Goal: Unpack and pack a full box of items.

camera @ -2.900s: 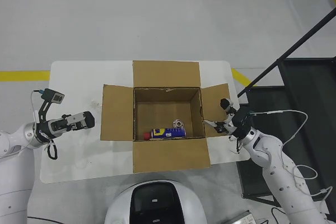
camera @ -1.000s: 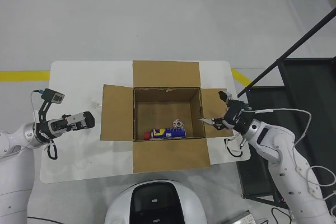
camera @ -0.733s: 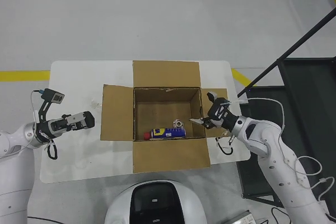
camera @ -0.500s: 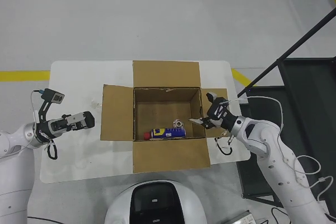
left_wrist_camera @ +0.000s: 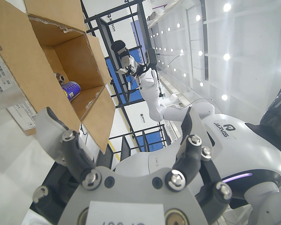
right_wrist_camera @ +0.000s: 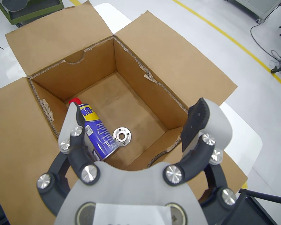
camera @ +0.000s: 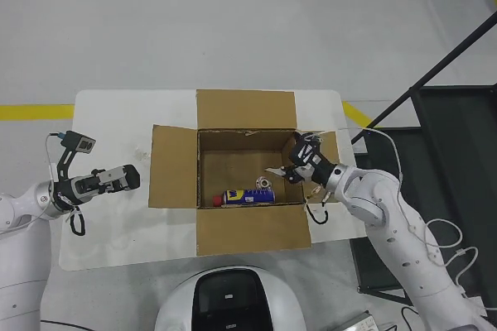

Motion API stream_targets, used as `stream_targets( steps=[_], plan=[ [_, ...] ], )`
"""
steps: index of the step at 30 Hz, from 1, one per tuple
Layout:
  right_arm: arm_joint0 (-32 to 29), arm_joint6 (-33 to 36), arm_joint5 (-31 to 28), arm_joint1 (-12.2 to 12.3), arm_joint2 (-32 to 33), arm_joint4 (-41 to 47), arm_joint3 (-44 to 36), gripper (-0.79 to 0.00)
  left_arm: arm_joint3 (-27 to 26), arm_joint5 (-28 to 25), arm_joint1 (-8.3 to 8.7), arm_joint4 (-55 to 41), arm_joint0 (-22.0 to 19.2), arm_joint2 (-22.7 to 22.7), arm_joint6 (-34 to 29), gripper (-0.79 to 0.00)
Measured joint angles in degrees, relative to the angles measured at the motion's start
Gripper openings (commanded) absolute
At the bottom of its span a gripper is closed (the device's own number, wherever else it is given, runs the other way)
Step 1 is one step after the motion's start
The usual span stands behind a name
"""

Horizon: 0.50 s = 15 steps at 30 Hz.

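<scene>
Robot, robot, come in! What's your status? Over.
Left gripper open, off beside the brown cardboard box. Right gripper open over its inside. Blue-and-yellow spray can and round silver metal flange lying on box floor. Nothing blocking.

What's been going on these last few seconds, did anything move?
The right end effector swung from beside the box's right flap inward over the opening, above the spray can and metal flange, open and holding nothing. The left end effector, box and contents stayed put.
</scene>
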Motion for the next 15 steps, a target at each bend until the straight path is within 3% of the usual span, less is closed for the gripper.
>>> stream_targets(
  steps=[7, 10, 15],
  plan=[
    [7.6, 19.6, 4.4, -1.4, -8.2, 8.5, 3.8, 0.000, 0.0, 0.0, 0.00, 0.0, 0.0, 0.0, 0.0, 0.000],
    [10.4, 24.2, 8.6, -2.0, -10.2, 12.5, 6.2, 0.000, 0.0, 0.0, 0.00, 0.0, 0.0, 0.0, 0.0, 0.000],
    [12.2, 25.7, 12.6, -2.6, -11.6, 14.6, 8.7, 0.000, 0.0, 0.0, 0.00, 0.0, 0.0, 0.0, 0.0, 0.000]
  ],
)
